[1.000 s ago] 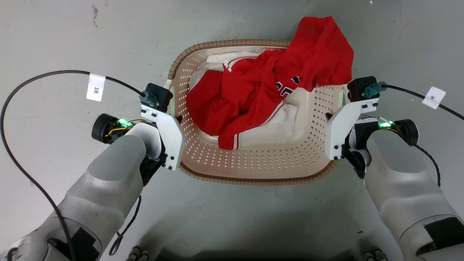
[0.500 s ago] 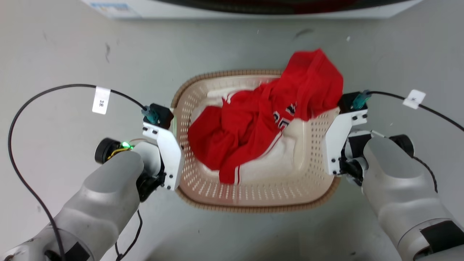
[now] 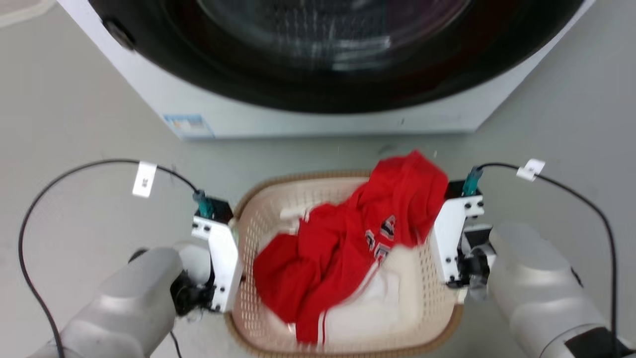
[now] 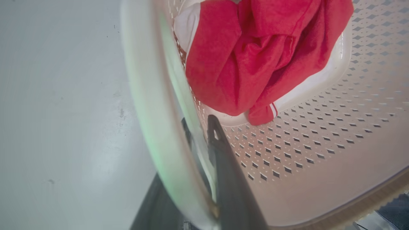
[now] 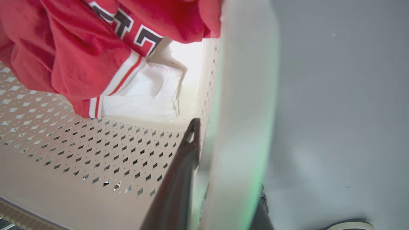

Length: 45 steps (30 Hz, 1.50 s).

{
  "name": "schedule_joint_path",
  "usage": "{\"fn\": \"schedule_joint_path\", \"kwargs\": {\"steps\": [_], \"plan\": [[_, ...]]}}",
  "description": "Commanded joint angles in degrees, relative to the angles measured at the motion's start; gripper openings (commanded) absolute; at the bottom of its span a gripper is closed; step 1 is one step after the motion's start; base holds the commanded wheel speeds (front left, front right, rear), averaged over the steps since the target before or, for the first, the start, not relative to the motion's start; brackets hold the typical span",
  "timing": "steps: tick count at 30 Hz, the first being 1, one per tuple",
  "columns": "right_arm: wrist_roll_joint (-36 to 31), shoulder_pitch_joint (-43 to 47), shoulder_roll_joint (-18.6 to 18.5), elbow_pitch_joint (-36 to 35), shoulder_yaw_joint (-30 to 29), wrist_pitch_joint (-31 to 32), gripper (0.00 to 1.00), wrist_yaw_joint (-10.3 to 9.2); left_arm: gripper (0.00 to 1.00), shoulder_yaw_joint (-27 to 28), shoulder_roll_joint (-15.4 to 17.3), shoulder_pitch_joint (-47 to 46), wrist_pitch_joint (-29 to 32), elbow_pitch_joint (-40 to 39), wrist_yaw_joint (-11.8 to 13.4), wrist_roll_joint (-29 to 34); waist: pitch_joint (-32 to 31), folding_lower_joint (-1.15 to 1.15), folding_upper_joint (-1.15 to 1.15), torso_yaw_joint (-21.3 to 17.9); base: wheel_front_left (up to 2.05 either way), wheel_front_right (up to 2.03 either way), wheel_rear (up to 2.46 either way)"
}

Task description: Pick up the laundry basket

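Just in front of the white front-loading washing machine (image 3: 318, 119), the cream perforated plastic laundry basket (image 3: 298, 177) with its crumpled red jersey (image 3: 348, 238) hangs between both arms. The head view has swung up since a second ago and now takes in the machine, while basket and grippers keep their mutual places. The torso is probably rising with the load, so the lift looks underway. The left gripper (image 4: 198, 127) and right gripper (image 5: 207, 134) each clamp a white side handle (image 4: 143, 95), fingers narrow, forearms reaching toward the machine.
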Motion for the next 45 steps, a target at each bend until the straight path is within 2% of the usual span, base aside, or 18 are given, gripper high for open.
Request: {"fn": "schedule_joint_path", "kwargs": {"steps": [1, 19, 29, 45], "plan": [[1.2, 1.9, -1.6, -0.5, 1.4, 2.7, 0.0, -0.12, 0.0, -1.0, 2.9, 2.8, 3.8, -0.2, -0.1, -1.7, -8.6, 0.01, 0.0, -1.0, 0.0, 0.0, 0.0], [6.8, 7.4, -2.0, -2.6, 8.0, 14.2, 0.0, -0.12, 0.0, -2.5, 7.3, 9.9, 13.8, -3.6, 0.0, -6.9, -23.8, 0.01, 0.0, -3.1, 0.0, 0.0, 0.0], [10.3, 7.5, -1.9, -5.8, 10.8, 17.5, 0.0, -0.08, 0.0, -2.8, 8.2, 11.4, 17.7, -4.1, 0.0, -9.0, -26.4, 0.01, 0.0, -3.8, 0.0, 0.0, 0.0], [13.1, 6.7, -1.9, -3.6, 11.5, 17.2, 0.0, -0.08, 0.0, -2.8, 7.0, 9.6, 20.2, -3.1, 0.0, -10.2, -26.5, 0.01, 0.0, -3.3, 0.0, 0.0, 0.0]]}}
